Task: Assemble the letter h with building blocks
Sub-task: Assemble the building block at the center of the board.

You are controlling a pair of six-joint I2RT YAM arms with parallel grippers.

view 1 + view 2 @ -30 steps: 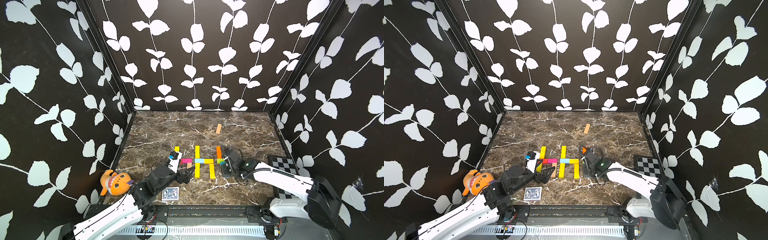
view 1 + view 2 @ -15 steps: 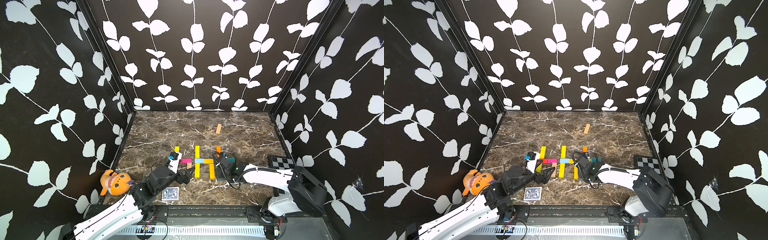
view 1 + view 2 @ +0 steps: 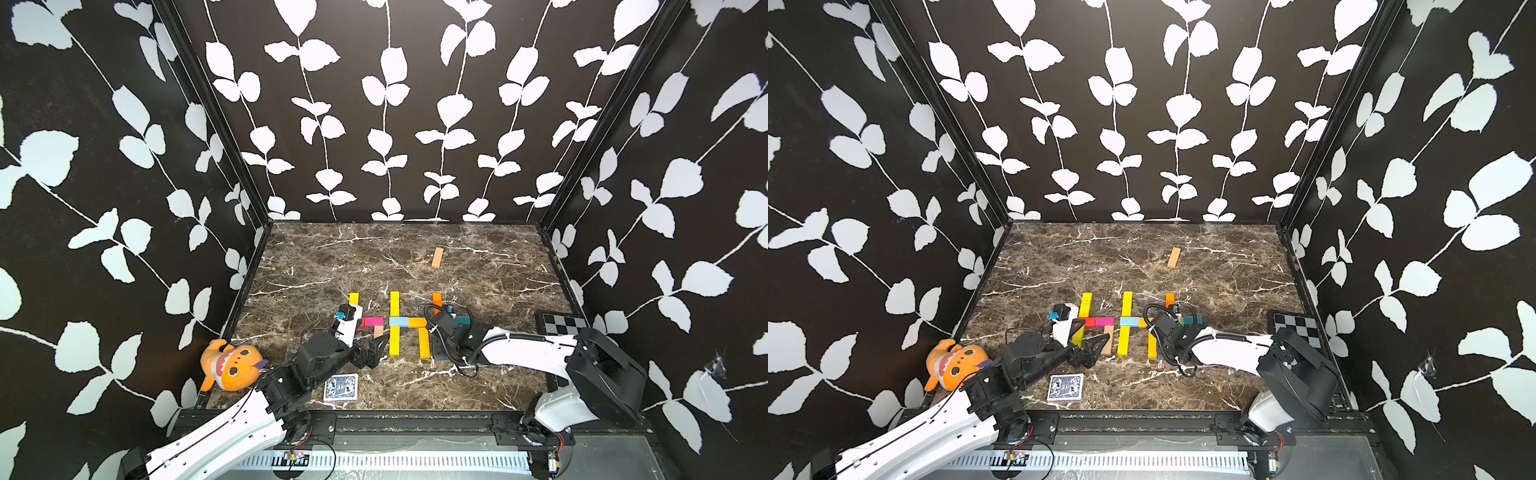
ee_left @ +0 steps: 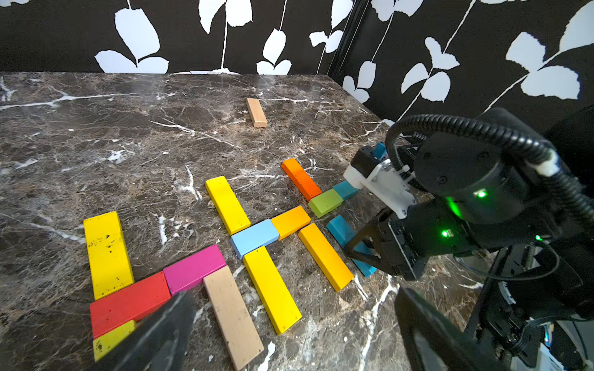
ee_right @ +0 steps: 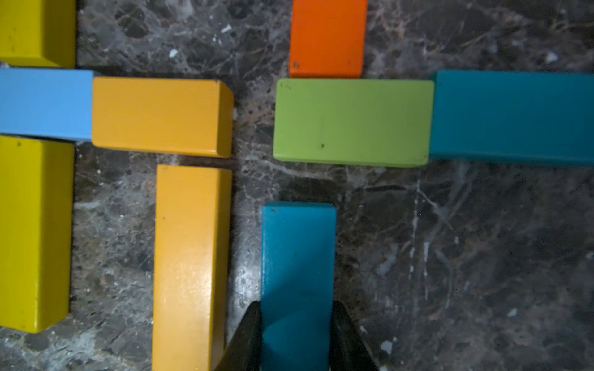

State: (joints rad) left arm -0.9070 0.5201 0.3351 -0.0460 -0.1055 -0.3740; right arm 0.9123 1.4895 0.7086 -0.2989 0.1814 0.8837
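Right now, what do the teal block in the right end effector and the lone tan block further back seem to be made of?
Teal block: probably painted wood; opaque colour, soft satin sheen, crisp edges. Lone tan block: likely bare wood, matte; pale natural colour, no paint visible, grain too small to confirm.

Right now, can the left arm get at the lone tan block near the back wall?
Probably yes. The left tool is open and empty, and only flat blocks lie between it and the tan block; it could pass over them. Though it looks a long stretch.
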